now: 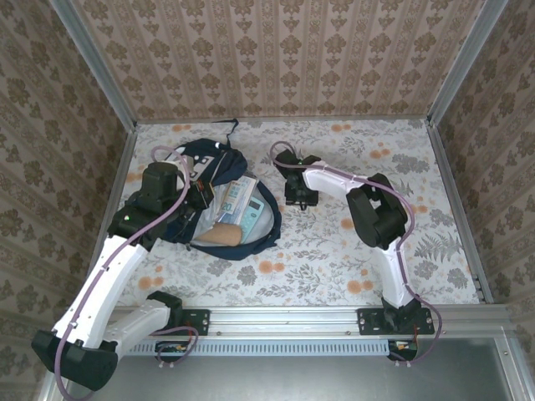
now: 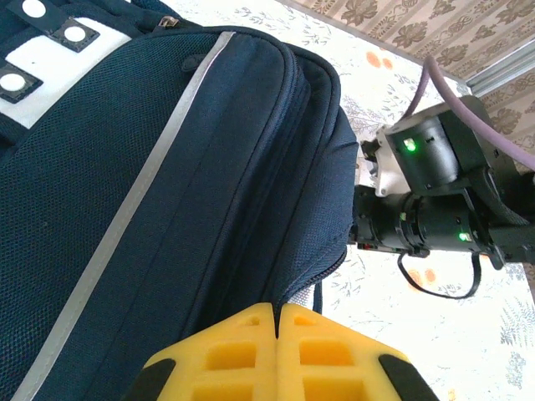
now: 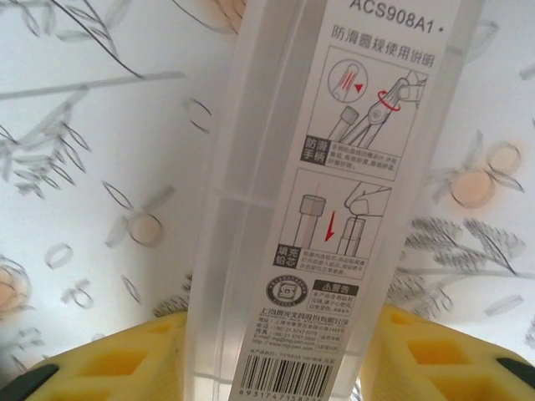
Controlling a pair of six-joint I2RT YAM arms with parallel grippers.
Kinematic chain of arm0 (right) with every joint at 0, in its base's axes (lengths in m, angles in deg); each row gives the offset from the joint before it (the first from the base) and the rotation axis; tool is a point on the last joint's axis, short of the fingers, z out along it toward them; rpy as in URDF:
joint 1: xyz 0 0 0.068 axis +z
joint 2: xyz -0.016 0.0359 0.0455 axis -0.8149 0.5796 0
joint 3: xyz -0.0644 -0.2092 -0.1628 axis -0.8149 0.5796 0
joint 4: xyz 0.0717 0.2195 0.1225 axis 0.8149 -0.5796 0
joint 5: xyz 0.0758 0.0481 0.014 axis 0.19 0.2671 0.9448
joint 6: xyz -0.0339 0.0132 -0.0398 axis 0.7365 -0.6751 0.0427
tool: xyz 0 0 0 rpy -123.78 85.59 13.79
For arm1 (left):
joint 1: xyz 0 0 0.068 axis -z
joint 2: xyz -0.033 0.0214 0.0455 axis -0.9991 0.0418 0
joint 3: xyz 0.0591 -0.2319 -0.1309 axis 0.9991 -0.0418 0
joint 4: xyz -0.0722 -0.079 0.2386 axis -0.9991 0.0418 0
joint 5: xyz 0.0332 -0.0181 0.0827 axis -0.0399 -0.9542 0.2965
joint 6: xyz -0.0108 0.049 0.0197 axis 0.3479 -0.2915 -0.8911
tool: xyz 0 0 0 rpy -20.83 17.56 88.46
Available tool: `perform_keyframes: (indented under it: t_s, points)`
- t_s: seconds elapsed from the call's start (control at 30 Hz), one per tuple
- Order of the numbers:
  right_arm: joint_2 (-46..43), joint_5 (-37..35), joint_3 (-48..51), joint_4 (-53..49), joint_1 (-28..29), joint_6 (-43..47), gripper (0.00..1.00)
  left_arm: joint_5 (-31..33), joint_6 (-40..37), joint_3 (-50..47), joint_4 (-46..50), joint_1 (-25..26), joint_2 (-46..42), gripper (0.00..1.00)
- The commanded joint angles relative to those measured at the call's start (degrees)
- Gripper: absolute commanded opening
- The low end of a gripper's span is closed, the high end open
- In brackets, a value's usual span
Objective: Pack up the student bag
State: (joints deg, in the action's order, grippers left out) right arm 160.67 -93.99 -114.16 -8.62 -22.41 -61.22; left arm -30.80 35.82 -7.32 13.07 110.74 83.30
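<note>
Navy student bag (image 1: 205, 159) lies open on the desk (image 1: 334, 267) at the left, its rim pinched in the closed left hand (image 2: 276, 326). The right hand (image 3: 280, 368) straddles a clear plastic case (image 3: 334, 209) on the desk near the bag. Whether its pads are pressing, I cannot tell. I'd want the squeeze square on the case's long sides before any lift, since smooth plastic slips, and the bag's mouth held wide.

Plastic case (image 3: 334, 209) right of student bag (image 2: 125, 251), above table (image 1: 334, 267)
</note>
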Motion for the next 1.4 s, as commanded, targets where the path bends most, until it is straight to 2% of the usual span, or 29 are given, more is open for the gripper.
perform_keyframes:
  t_s: [0.0, 0.23, 0.47, 0.67, 0.8, 0.9, 0.93, 1.17, 1.37]
  points:
    - [-5.5, -1.9, 4.2, 1.2, 0.1, 1.7, 0.44, 0.3, -0.3, 0.1, -1.1, -0.7, -1.4, 0.0]
    - [-15.9, 1.3, 11.2, 6.1, 1.0, 6.6, 0.41, 2.7, 0.2, 1.1, -0.6, -0.7, -1.3, 0.0]
    - [-22.8, 10.6, 13.7, 11.3, 7.4, 15.5, 0.41, 7.0, 1.8, 1.6, -1.6, -0.9, -2.3, 0.0]
    - [-20.2, 14.2, 10.4, 12.0, 13.3, 19.7, 0.41, 8.2, 1.6, 2.5, -1.2, -1.0, -2.5, 0.0]
    - [-16.2, 14.7, 6.9, 8.8, 13.9, 14.4, 0.4, 8.4, 1.9, 2.5, -1.7, -1.0, -2.7, 0.0]
    - [-16.5, 16.9, 8.6, 11.9, 15.5, 13.7, 0.42, 8.4, 1.5, 2.7, -1.5, -1.1, -2.5, 0.0]
    - [-16.6, 17.2, 8.8, 14.3, 16.4, 14.7, 0.42, 8.3, 1.4, 2.7, -1.5, -1.2, -2.5, 0.0]
    - [-11.8, 18.1, 3.3, 15.0, 19.0, 23.9, 0.41, 7.7, 1.9, 2.9, -1.8, -1.2, -2.3, 0.0]
    - [-5.9, 14.5, -3.2, 12.8, 20.0, 33.8, 0.43, 7.2, 2.2, 3.2, -1.3, -1.1, -2.6, 0.0]
